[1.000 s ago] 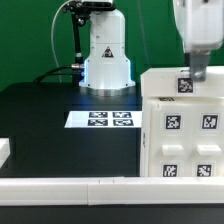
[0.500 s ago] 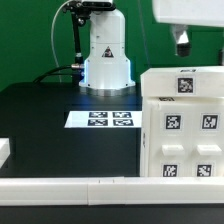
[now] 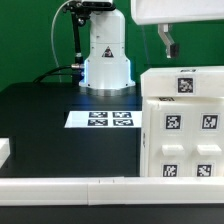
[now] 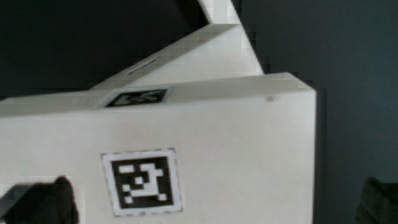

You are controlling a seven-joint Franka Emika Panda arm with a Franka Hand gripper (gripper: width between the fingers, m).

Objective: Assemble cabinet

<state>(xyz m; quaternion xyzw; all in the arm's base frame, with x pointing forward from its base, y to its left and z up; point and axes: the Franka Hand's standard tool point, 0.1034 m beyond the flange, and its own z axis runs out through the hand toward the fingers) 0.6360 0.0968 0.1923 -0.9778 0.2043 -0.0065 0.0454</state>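
Observation:
The cabinet (image 3: 182, 125) is a large white box with black-and-white tags on its top and front. It stands at the exterior view's right, on the black table. My gripper (image 3: 169, 44) hangs in the air above the cabinet's top, apart from it and holding nothing. In the wrist view the cabinet's tagged top face (image 4: 196, 130) takes up the lower left of the frame. My gripper (image 4: 210, 204) is open, and its dark fingertips (image 4: 39, 202) show wide apart at the two lower corners, with nothing between them.
The marker board (image 3: 104, 119) lies flat on the table in front of the robot base (image 3: 105, 55). A long white rail (image 3: 70, 187) runs along the front edge. A small white part (image 3: 4, 150) sits at the exterior view's left edge.
My gripper has risen off the cabinet's top tag and drifted a little toward the exterior view's right. The cabinet has not moved.

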